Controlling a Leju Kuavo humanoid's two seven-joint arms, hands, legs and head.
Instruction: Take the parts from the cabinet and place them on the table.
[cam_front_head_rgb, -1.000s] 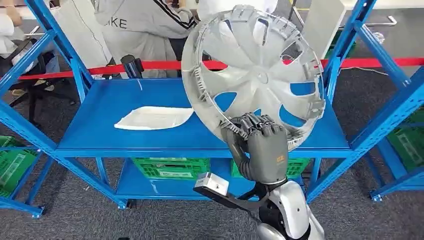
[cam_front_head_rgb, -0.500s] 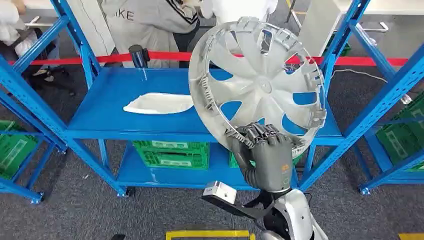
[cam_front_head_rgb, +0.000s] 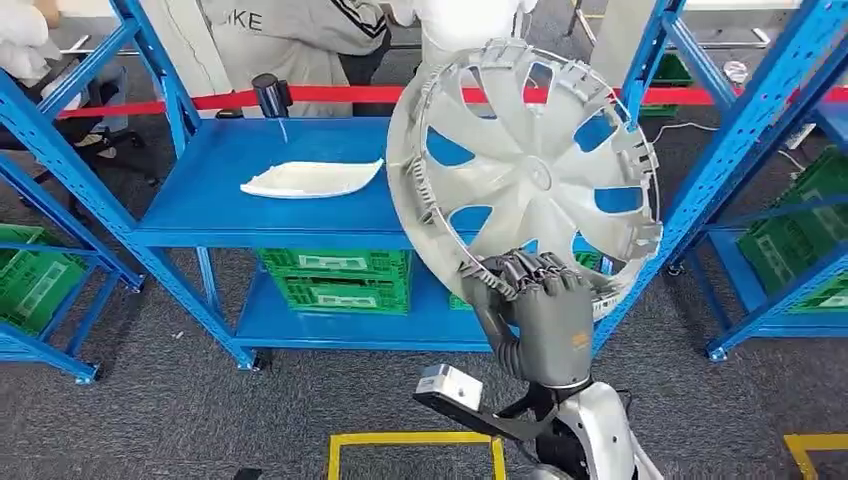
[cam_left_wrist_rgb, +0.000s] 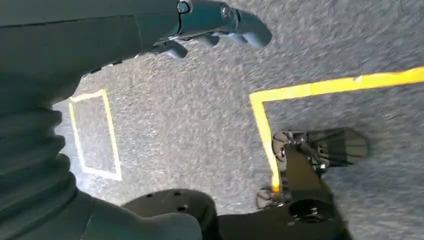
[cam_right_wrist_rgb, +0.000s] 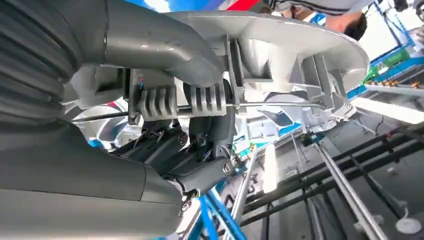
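Holding the wheel cover (cam_front_head_rgb: 525, 165) by its lower rim: right hand (cam_front_head_rgb: 535, 310) is wrapped around the edge, fingers curled over the ribbed inner lip, thumb on the other side. In the right wrist view the thumb (cam_right_wrist_rgb: 165, 47) presses the rim and the wire retaining ring runs past the fingers. Cover is silver-grey moulded plastic, round, spoked with open cut-outs, clip tabs all round the rim; tilted nearly upright, inner side facing the camera. It sits in front of the blue metal shelf (cam_front_head_rgb: 250, 215), lifted off it, its right edge near the blue upright (cam_front_head_rgb: 720, 140). A flat white curved plastic part (cam_front_head_rgb: 310, 178) lies on the shelf, its right tip beside the cover's left edge in the head view. Green slatted crates (cam_front_head_rgb: 335, 280) sit on the level below. Left hand (cam_left_wrist_rgb: 215, 22) hangs over grey carpet with yellow tape lines (cam_left_wrist_rgb: 310, 90), fingers open, holding nothing. People in grey and white tops (cam_front_head_rgb: 290, 35) stand behind a red barrier strip (cam_front_head_rgb: 330, 97).
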